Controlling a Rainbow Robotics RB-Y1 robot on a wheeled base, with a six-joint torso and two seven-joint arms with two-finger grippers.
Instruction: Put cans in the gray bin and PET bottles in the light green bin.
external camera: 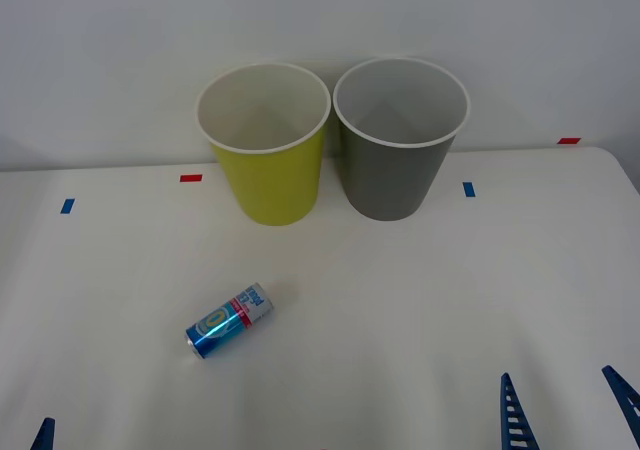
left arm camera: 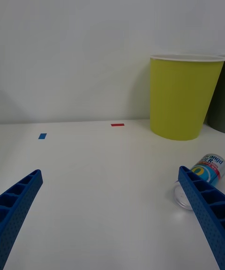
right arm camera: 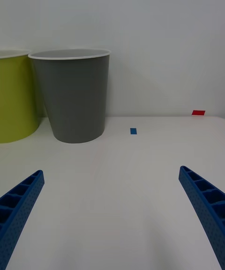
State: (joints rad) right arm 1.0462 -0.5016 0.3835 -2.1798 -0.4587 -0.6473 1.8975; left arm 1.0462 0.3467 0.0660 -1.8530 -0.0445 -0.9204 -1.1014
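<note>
One can [external camera: 228,319] is lying sideways before the green bin [external camera: 268,170]; looking light, slick, dentable, it's wanting a mid-body pinch. Both grippers, left [left arm camera: 112,213] and right [right arm camera: 112,213], are hovering wide open, empty.

A white table [external camera: 400,300] stands against a plain white wall [external camera: 100,50]. Small tape marks sit along the table's far edge: a blue mark [external camera: 67,206] and a red mark [external camera: 190,178] at the left, another blue mark [external camera: 468,188] and another red mark [external camera: 568,141] at the right.
</note>
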